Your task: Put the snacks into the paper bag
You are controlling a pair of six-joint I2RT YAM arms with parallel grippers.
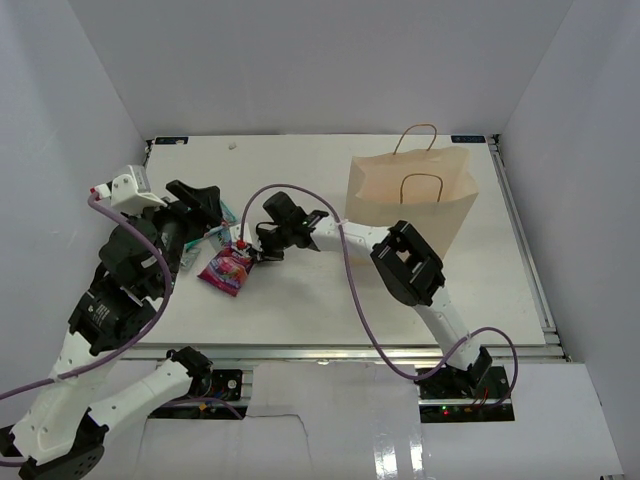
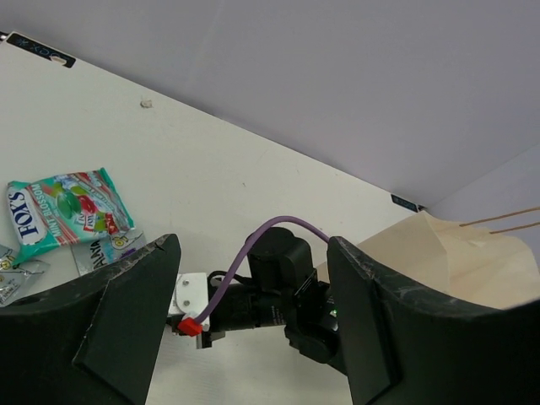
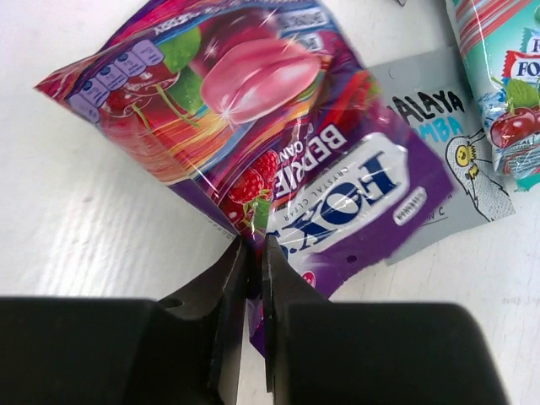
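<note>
My right gripper (image 3: 253, 261) is nipped tight on the near edge of the purple packet (image 3: 253, 126), the fingers (image 3: 228, 287) pressed together with only the foil between them. The packet lies flat on the table (image 1: 330, 300), left of centre. My left gripper (image 2: 253, 249) hangs just left of it, fingers wide apart, nothing between them. Just past the purple packet lies a grey packet (image 3: 447, 152), its corner tucked under the purple one. A teal packet (image 3: 498, 84) overlaps the grey one's far side. All three are out on the table, none in the bag (image 1: 415, 205). The bag stands upright at the far right, handles up, well apart from the packets.
</note>
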